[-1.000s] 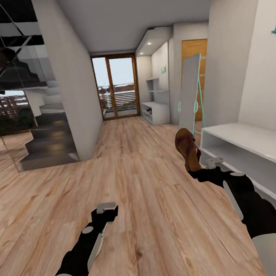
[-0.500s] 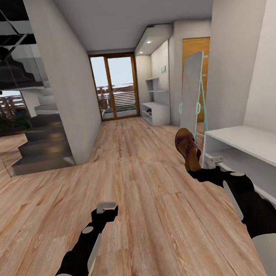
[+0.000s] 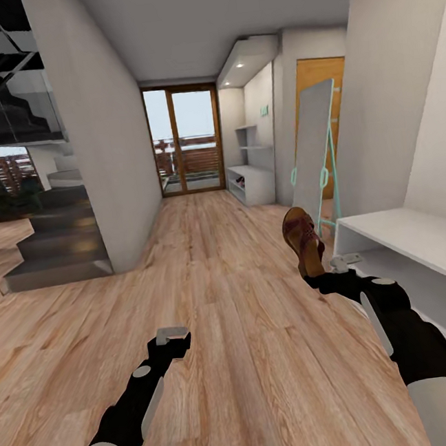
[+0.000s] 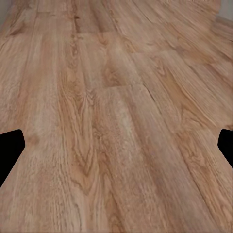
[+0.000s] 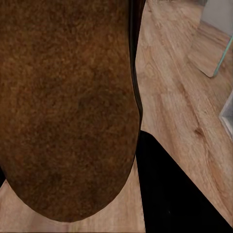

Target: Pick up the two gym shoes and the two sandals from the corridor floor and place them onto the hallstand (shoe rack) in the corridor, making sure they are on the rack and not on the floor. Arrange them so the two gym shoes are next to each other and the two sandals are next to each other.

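Observation:
My right gripper point(image 3: 320, 275) is shut on a reddish-brown sandal point(image 3: 304, 239), which stands upright above the wood-plank corridor floor point(image 3: 235, 332), just left of the white hallstand point(image 3: 419, 239). The sandal's brown cork-like sole point(image 5: 68, 107) sits right up against the right wrist camera. My left gripper point(image 3: 172, 337) hangs low over the floor at the lower left; the left wrist view shows its dark fingertips point(image 4: 9, 145) wide apart over bare planks point(image 4: 116, 116), so it is open and holds nothing. The gym shoes and the other sandal are out of view.
A tall leaning mirror with a teal frame point(image 3: 314, 157) stands just beyond the hallstand. A second white shelf unit point(image 3: 252, 178) sits farther down by the glass door point(image 3: 184, 139). A grey wall point(image 3: 96, 140) and dark stairs point(image 3: 53, 256) lie on the left.
The whole picture has shifted, so the camera has moved: the stairs and wall have slid left and the hallstand shows a little farther right. Both arms keep their pose, the sandal still held.

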